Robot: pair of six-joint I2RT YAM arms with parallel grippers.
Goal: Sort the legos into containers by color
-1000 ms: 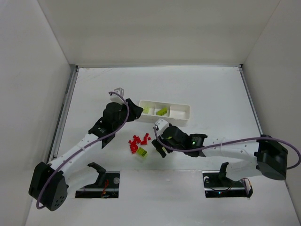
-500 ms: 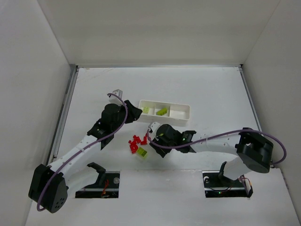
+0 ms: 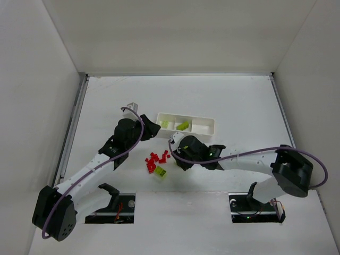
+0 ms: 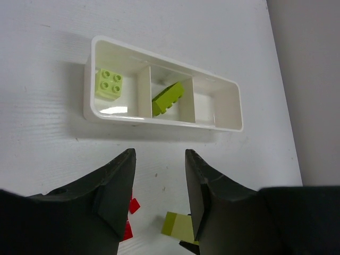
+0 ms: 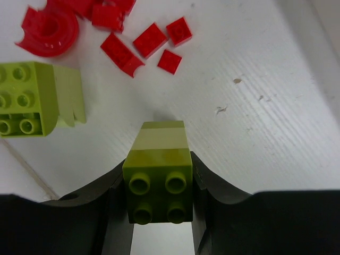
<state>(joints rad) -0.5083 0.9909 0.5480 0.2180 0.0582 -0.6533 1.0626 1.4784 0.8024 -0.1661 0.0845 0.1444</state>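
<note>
My right gripper (image 5: pixel 158 171) is shut on a lime-green lego (image 5: pixel 158 183), studs toward the camera, just above the table. It hovers right of the red legos (image 3: pixel 156 159) in the top view, where my right gripper (image 3: pixel 179 158) hides the held brick. A second green lego (image 3: pixel 160 171) (image 5: pixel 24 106) lies loose beside the small flat red pieces (image 5: pixel 149 40). The white tray (image 4: pixel 159 121) (image 3: pixel 210 130) has three containers: one green brick (image 4: pixel 109 84) in the left, one (image 4: pixel 168 98) in the middle, the right one bare. My left gripper (image 4: pixel 159 180) (image 3: pixel 151 130) hangs open before the tray's left end.
A curved red piece (image 5: pixel 48 32) lies among the red pile. White enclosure walls (image 3: pixel 42 106) stand on both sides and behind. A metal rail (image 3: pixel 71 127) runs along the table's left edge. Two mounting slots (image 3: pixel 114 204) sit at the near edge.
My right gripper swung left to the pile and shut on a green brick. The left arm has barely moved and stays open.
</note>
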